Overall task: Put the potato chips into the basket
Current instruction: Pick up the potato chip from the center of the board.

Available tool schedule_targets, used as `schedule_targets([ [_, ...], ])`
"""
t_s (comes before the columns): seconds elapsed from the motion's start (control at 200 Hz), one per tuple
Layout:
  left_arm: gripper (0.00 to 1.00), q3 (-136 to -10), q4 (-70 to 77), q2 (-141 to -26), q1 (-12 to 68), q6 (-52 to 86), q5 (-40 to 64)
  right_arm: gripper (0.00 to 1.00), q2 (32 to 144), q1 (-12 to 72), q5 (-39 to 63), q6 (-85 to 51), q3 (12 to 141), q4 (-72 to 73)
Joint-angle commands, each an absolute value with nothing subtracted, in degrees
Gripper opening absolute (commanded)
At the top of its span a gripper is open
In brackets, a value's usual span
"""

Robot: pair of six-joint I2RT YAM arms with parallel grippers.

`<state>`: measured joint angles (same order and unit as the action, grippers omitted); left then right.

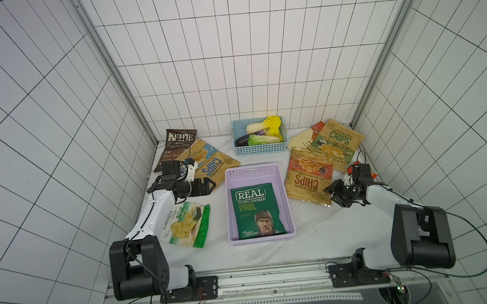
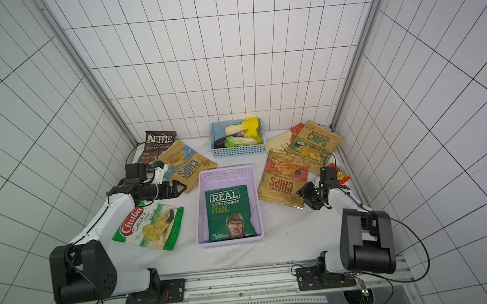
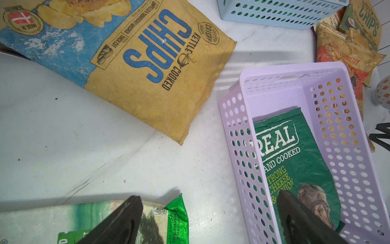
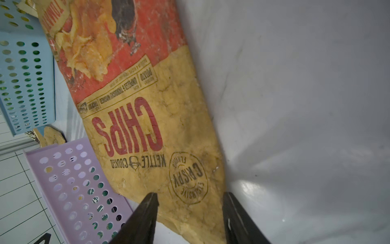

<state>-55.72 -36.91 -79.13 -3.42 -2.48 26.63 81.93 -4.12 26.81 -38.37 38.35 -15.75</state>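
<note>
On the marble table point(image 1: 319, 236) we see the lilac basket point(image 1: 254, 169) holding only the dark green bag point(image 1: 254, 209), only a strip at its far end bare; outside it the left arm point(image 1: 151, 215) hides part of the cassava bag point(image 1: 187, 224), and the blue-label bag point(image 1: 210, 161) overlaps the Kettle bag point(image 1: 179, 140). The red-label bag point(image 1: 309, 177) lies just beside the basket's right wall, its near end between the fingers point(image 4: 147, 211) of the right gripper point(image 4: 190, 195), though we cannot tell whether they pinch it. The left gripper point(image 1: 210, 185) hangs wide open, empty, near the basket's left wall.
</note>
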Motion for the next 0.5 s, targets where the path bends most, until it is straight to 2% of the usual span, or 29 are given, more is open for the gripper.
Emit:
schedule_targets([
  [0.0,0.98,-56.9,-36.5,-78.5,-3.3,-3.3,27.1,0.53,84.0,-4.8,24.7,-37.0,37.2,-13.5],
  [0.215,0.98,-56.8,-36.5,-78.5,-3.3,-3.3,27.0,0.53,87.1,-5.1,24.6,-36.2,36.5,-10.8],
  [0.495,0.97,-56.9,-36.6,-78.3,-3.4,-3.3,26.9,0.49,92.7,-5.4,35.3,-38.4,36.3,0.7],
])
